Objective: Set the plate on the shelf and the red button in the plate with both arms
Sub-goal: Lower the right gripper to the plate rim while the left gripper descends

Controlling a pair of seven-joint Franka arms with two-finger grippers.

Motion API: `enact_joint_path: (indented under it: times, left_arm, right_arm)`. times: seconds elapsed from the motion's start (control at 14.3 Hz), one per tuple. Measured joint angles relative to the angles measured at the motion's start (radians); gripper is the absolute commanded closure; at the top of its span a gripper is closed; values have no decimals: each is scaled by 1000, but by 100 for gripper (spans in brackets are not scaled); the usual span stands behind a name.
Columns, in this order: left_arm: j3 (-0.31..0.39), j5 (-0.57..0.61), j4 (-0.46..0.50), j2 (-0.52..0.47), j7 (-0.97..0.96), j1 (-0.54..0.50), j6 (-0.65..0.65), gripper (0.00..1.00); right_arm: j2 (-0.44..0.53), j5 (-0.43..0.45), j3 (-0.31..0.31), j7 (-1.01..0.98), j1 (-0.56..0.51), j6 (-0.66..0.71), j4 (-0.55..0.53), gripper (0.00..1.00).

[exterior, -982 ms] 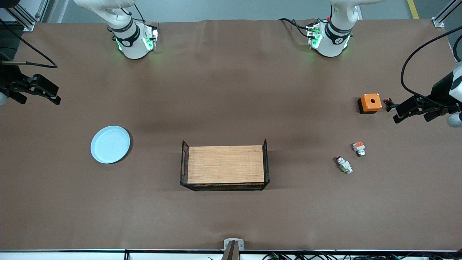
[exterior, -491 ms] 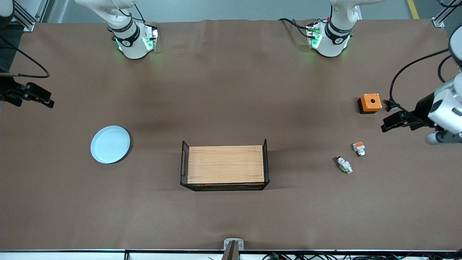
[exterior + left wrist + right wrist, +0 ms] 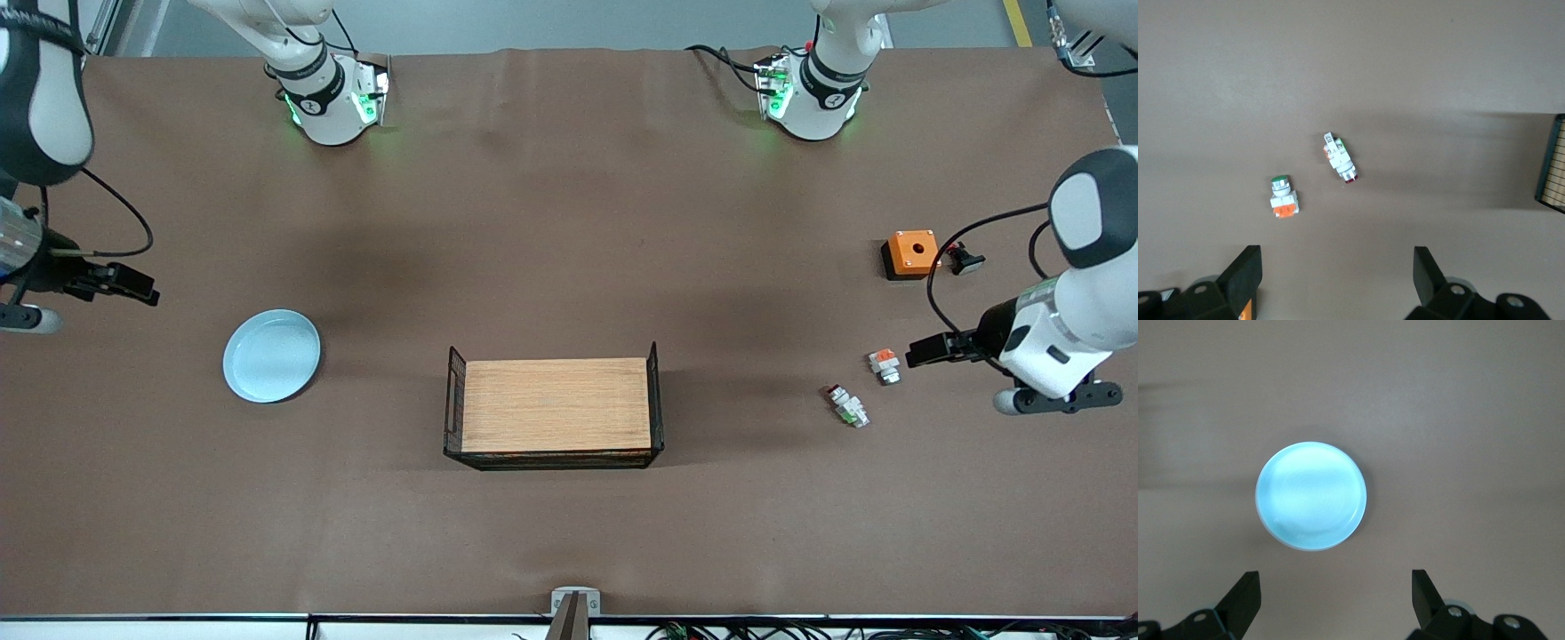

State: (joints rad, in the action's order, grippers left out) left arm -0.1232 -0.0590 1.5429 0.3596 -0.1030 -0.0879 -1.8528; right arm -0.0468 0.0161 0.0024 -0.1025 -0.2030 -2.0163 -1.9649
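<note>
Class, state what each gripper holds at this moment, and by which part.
Nothing is held. The left gripper hangs open above the red button; the right gripper hangs open above the plate.

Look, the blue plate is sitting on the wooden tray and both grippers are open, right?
Not quite. The plate is not on the wooden tray; the front view shows it lying on the table, apart from the tray, toward the right arm's end. The rest holds: the right gripper is open over the plate, and the left gripper is open near the red button.
</note>
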Motion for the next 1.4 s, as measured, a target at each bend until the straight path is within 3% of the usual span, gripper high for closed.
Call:
enact_joint_path:
  times: [0.21,0.7,1.12,1.4]
  left_arm:
    - [-1,0,-6,71,-12,2,-73,0]
    - [-2,0,-10,239,-184,35,-182,0]
    - [3,1,-18,325,-203,33,-259,0]
    - [4,67,-8,327,-264,33,-260,0]
  right_arm:
    - [-42,0,-1,-19,-44,-181,-119,0]
    - [-283,0,-1,-20,-60,-454,-138,0]
    - [-387,0,0,-19,-62,-478,-123,3]
    - [-417,0,3,-19,-61,-477,-120,22]
